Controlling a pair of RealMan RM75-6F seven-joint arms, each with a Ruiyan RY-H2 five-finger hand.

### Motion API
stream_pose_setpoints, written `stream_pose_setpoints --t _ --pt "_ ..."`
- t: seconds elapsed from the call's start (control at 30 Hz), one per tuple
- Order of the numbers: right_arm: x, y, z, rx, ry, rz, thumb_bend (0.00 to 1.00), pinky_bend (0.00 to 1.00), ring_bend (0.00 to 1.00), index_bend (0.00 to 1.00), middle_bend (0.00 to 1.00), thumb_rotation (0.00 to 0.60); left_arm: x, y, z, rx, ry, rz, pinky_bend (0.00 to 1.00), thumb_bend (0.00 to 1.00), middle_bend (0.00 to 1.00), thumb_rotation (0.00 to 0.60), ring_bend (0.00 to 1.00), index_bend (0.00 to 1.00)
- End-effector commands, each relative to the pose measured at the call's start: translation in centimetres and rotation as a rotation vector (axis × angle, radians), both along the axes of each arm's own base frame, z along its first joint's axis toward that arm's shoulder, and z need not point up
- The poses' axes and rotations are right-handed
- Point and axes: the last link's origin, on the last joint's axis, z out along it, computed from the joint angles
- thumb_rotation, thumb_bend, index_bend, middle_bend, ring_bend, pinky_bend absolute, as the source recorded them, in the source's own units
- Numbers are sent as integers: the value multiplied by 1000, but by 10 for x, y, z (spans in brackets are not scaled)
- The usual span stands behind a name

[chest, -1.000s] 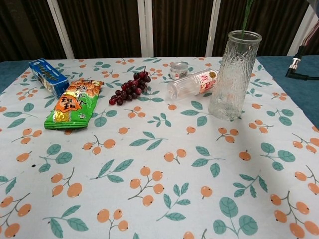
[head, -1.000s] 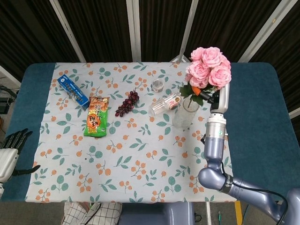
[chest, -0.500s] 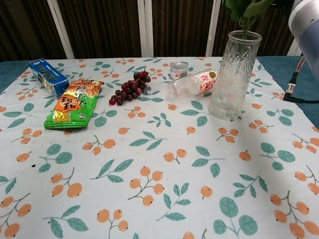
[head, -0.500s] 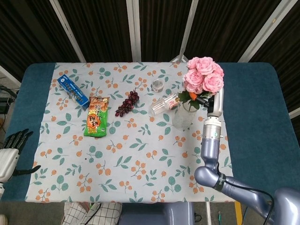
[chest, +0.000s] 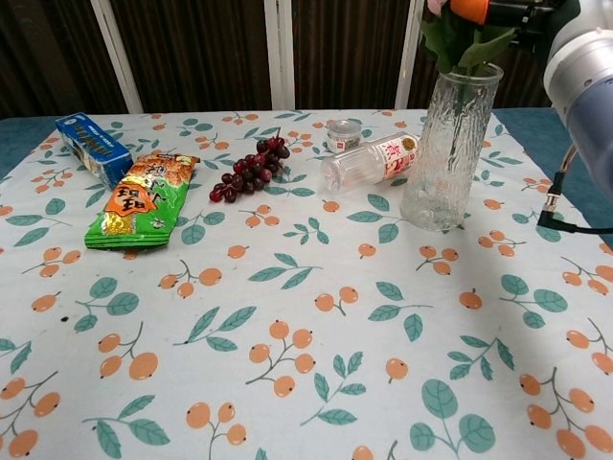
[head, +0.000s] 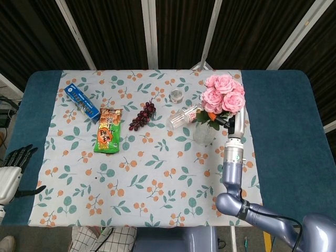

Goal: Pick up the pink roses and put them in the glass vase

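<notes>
Your right robot hand (head: 227,118) grips the pink roses (head: 219,94), whose stems stand inside the glass vase (chest: 447,144) on the bench (chest: 316,383). Your left robot hand (head: 11,167) hangs empty, fingers apart, at the bench's edge. The bottle (chest: 369,160) beside the vase wears a red label; its writing is unreadable.

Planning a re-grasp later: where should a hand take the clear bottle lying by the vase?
Grip the bottle across its mid-body, coming from above. It lies on its side, so the round body is exposed on top; the vase crowds its capped end, so stay toward the bottle's left.
</notes>
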Motion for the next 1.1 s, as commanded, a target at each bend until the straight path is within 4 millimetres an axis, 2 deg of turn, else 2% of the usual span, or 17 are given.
stream_pose_setpoints --t 0.03,0.17,0.37,0.53,0.8,1.1 --pt "-3 0 0 -2 7 -8 289 315 375 312 444 600 0 0 0 0 -1 0 0 0 0 600 0 0" --pt "-8 4 0 -6 17 -9 288 305 348 269 417 600 0 0 0 -1 -2 -4 0 0 0 600 0 0" --pt "-9 8 0 -14 32 1 288 181 202 5 268 600 0 0 0 1 -3 -4 0 0 0 600 0 0" --pt "-11 14 -1 -8 45 9 288 116 145 0 203 600 1 -1 0 4 -2 -7 0 0 0 600 0 0" --pt "-16 23 -2 28 87 25 287 16 3 0 12 600 1 -1 0 5 -2 -8 0 0 0 600 0 0" --pt "-28 43 -3 75 141 37 287 0 0 0 0 600 1 -1 0 5 -2 -9 0 0 0 600 0 0"
